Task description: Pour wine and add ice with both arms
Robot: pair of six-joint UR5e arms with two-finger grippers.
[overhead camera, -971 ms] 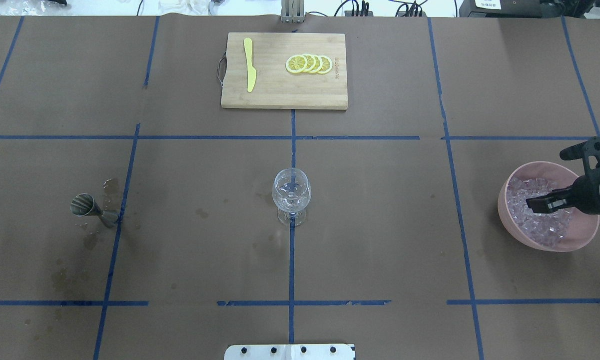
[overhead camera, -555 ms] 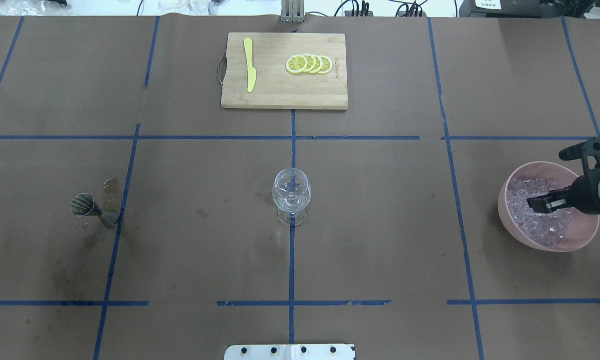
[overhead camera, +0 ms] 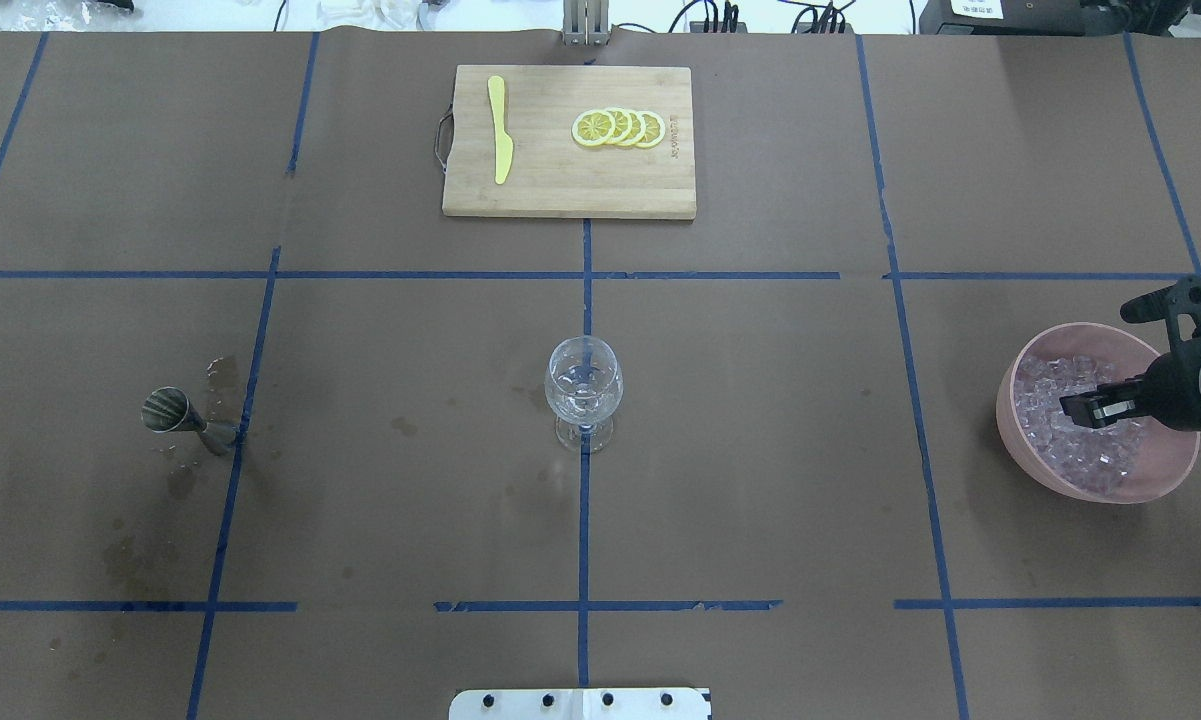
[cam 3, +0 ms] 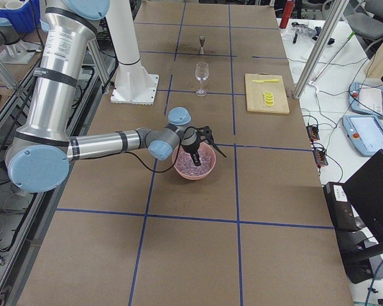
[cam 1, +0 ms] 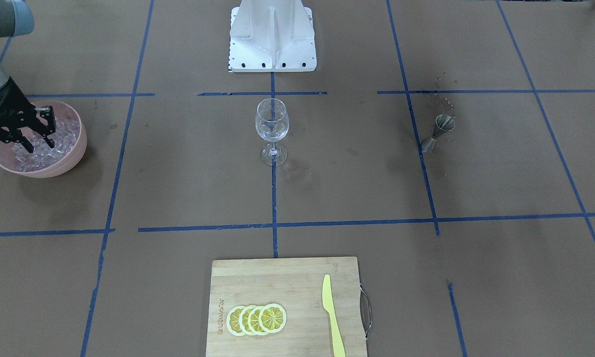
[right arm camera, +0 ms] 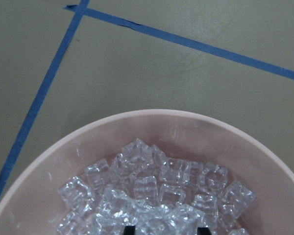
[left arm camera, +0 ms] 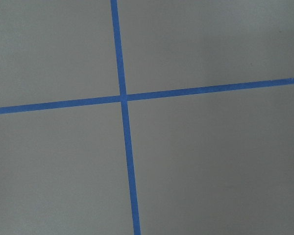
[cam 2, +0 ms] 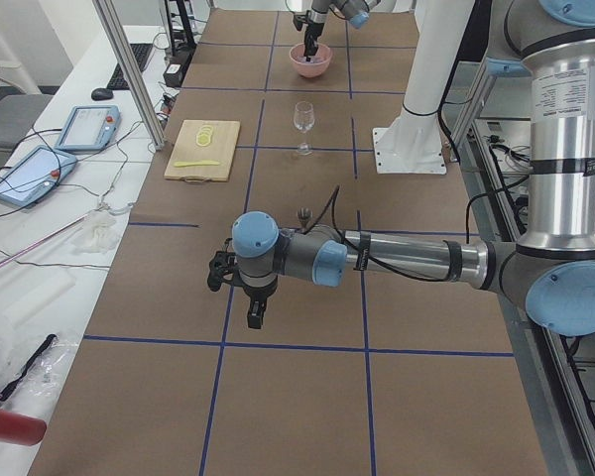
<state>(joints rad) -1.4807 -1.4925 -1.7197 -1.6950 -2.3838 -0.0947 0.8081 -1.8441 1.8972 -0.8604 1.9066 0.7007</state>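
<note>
The ice (overhead camera: 1055,445) is a heap of small clear cubes in a pink bowl (overhead camera: 1100,492) at the table's right side. My right gripper (overhead camera: 1080,409) hangs inside the bowl with its tips down at the ice. In the front view the right gripper (cam 1: 40,144) has its fingers apart. The right wrist view shows the ice (right arm camera: 157,191) with two black fingertips (right arm camera: 130,229) spread at the bottom edge. An empty-looking wine glass (overhead camera: 583,385) stands at the table's centre. My left gripper (cam 2: 255,317) hangs over bare table; whether it is open, I cannot tell.
A steel jigger (overhead camera: 175,415) stands at the left among wet stains. A wooden cutting board (overhead camera: 568,190) at the far edge carries lemon slices (overhead camera: 620,128) and a yellow knife (overhead camera: 500,140). The white pedestal (cam 1: 272,34) stands at the robot's side.
My right gripper has shifted slightly to the right and deeper over the ice in the bowl. Nothing else has moved.
</note>
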